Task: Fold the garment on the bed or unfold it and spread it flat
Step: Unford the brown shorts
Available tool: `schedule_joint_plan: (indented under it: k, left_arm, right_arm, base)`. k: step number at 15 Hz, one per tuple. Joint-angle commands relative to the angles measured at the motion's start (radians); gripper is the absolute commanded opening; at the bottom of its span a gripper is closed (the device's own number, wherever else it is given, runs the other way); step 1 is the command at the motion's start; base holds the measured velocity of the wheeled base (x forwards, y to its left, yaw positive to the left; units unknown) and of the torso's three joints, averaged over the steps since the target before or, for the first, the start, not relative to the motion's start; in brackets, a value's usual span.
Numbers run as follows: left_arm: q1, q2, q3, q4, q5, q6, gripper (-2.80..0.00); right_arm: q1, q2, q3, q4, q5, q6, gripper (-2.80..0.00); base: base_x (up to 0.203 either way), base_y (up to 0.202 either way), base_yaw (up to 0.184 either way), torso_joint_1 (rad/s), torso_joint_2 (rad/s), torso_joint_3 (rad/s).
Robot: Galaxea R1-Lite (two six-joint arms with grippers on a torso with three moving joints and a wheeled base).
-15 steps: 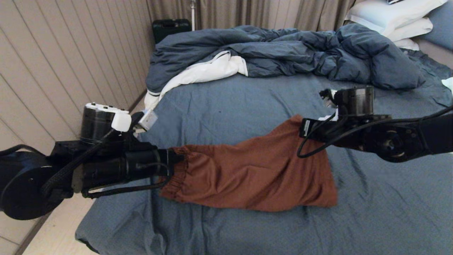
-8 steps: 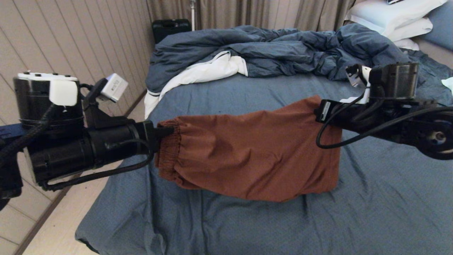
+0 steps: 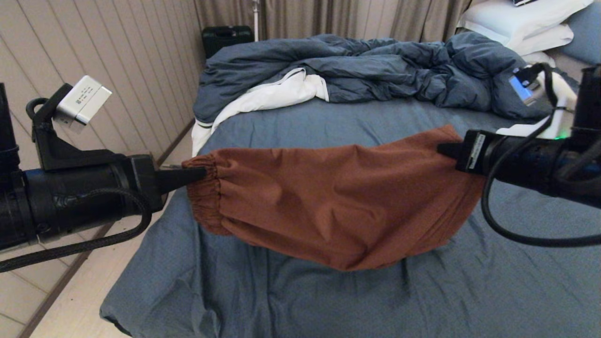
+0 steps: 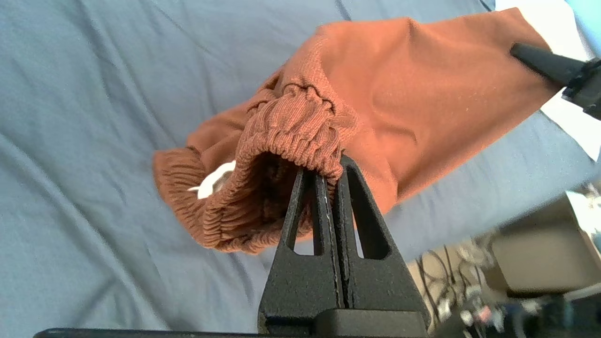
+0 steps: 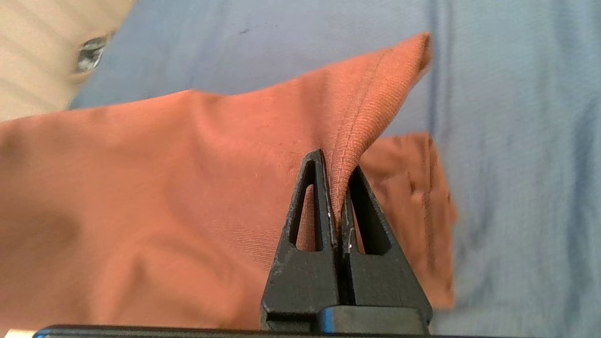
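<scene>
The garment, rust-brown shorts, hangs stretched in the air between my two grippers above the bed. My left gripper is shut on the gathered elastic waistband at the left end. My right gripper is shut on a hem seam at the right end. The fabric sags in the middle and its lower edge nearly reaches the sheet. A bit of white drawstring shows inside the waistband opening. The white graphic is hidden.
A rumpled dark blue duvet with white lining lies across the far part of the bed. White pillows sit at the far right. A panelled wall and floor strip run along the bed's left side.
Both grippers have risen and moved apart, lifting the shorts off the sheet and pulling them taut. The garment lay partly on the bed a second ago and now hangs between them.
</scene>
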Motion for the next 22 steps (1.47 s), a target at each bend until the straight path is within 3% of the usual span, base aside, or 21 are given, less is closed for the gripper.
schedule_joint_plan:
  k: [1,3,5,10,22]
  left_arm:
    - [-0.058,-0.035,-0.02,0.025,0.022,-0.003,-2.8]
    - [-0.168,-0.027,-0.055,0.043,0.129,0.0,-2.8]
    - [-0.209,-0.027,-0.13,0.081,0.183,0.002,-2.8]
    - [-0.219,-0.065,-0.303,0.257,0.188,0.017,-2.8]
    - [-0.241,-0.123,-0.464,0.341,0.188,0.063,-2.8]
  right_arm:
    - [0.055,-0.093,0.004,0.027,-0.001,0.003,-2.8]
    - [0.094,-0.114,-0.034,0.071,-0.003,0.004,-2.8]
    - [0.129,-0.13,-0.112,0.152,-0.004,0.011,-2.8]
    - [0.209,-0.153,-0.283,0.309,-0.039,0.018,-2.8]
    - [0.215,-0.231,-0.472,0.427,-0.043,0.007,-2.8]
  base:
    - [0.0,0.0,0.0,0.0,0.0,0.0]
    - [0.0,0.0,0.0,0.0,0.0,0.0]
    - [0.0,0.0,0.0,0.0,0.0,0.0]
    - [0.0,0.0,0.0,0.0,0.0,0.0]
    - [0.0,0.0,0.0,0.0,0.0,0.0]
